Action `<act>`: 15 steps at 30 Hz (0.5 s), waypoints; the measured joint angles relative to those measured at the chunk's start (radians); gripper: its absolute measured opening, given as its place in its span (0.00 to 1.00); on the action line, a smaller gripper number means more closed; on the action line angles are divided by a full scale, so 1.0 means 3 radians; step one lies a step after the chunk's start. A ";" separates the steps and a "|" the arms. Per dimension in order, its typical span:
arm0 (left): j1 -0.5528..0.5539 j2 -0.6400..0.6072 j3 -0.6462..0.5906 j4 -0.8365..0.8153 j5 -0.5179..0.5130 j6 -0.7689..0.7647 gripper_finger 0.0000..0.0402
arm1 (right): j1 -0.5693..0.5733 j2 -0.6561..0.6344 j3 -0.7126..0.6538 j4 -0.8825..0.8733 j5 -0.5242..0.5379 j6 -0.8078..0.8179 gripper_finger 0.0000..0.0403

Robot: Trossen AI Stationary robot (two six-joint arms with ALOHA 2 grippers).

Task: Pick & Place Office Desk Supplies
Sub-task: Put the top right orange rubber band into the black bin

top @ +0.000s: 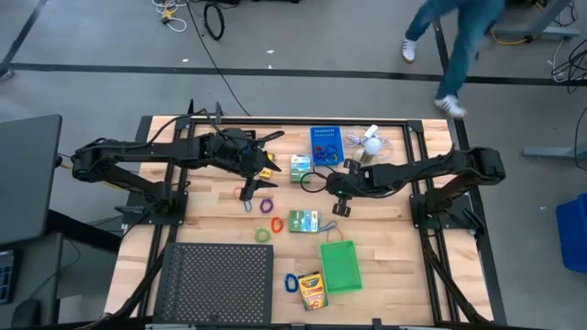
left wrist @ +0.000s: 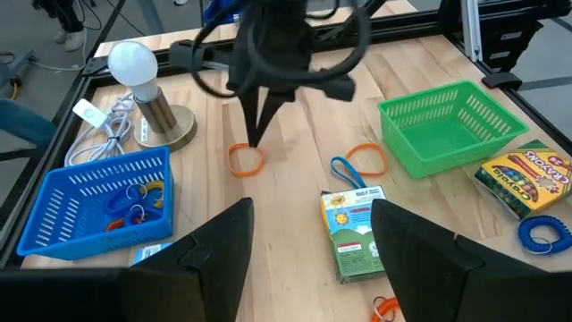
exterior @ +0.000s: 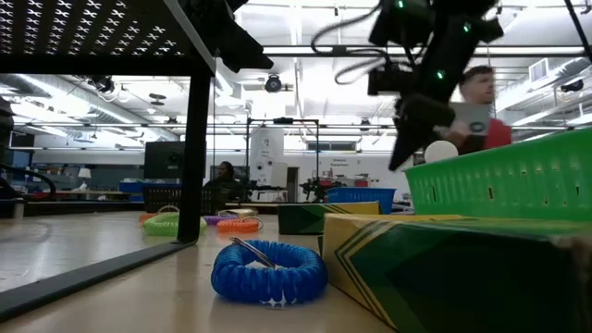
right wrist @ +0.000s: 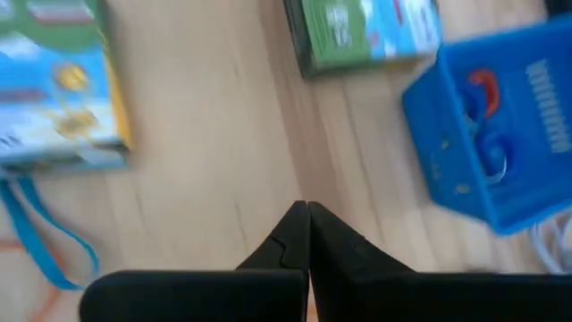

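- The right gripper (right wrist: 307,234) is seen with its two dark, tapered fingers pressed together tip to tip; nothing is held between them. It hangs over bare pale wood planking near the table centre (top: 341,197).
- From that gripper, a glossy green-white small box (top: 300,168) is noted at about 10 o'clock, and a second green-white box (top: 304,221) at about 7 o'clock, both flat rectangular cartons.
- A blue bin (top: 325,145) of slotted plastic is noted at 11 o'clock, with small coloured loops lying inside it.
- A white light bulb (top: 371,142) on a round metal base stands at 1 o'clock, just beside the blue bin.
- In the left wrist view an orange rubber-band loop (left wrist: 245,159) lies on the wood just below the right gripper's closed tips; contact cannot be told.
- The left gripper (top: 260,190) is seen at 9 o'clock, its broad dark fingers (left wrist: 214,259) standing apart and empty.
- Thin purple, orange and green loops (top: 267,205) lie near the left gripper.
- A green bin (top: 340,266) of ribbed plastic is noted at 6 o'clock; a yellow crayon box (top: 311,290) and a coiled blue loop (top: 291,282) lie beside it.
- A flat black mesh tray (top: 215,283) occupies the 7 o'clock corner.
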 joint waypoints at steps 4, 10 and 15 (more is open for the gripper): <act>0.0000 0.0000 0.0000 -0.0002 0.0000 0.0008 0.58 | 0.0051 0.0003 0.0212 -0.0039 -0.0027 -0.0123 0.00; 0.0000 0.0000 0.0000 -0.0002 0.0001 0.0024 0.58 | -0.0097 0.0009 0.0233 -0.0263 -0.0584 -0.0161 0.08; 0.0000 0.0000 0.0000 -0.0008 0.0001 0.0032 0.58 | -0.0232 0.0038 0.0227 -0.0793 -0.0687 -0.0201 0.27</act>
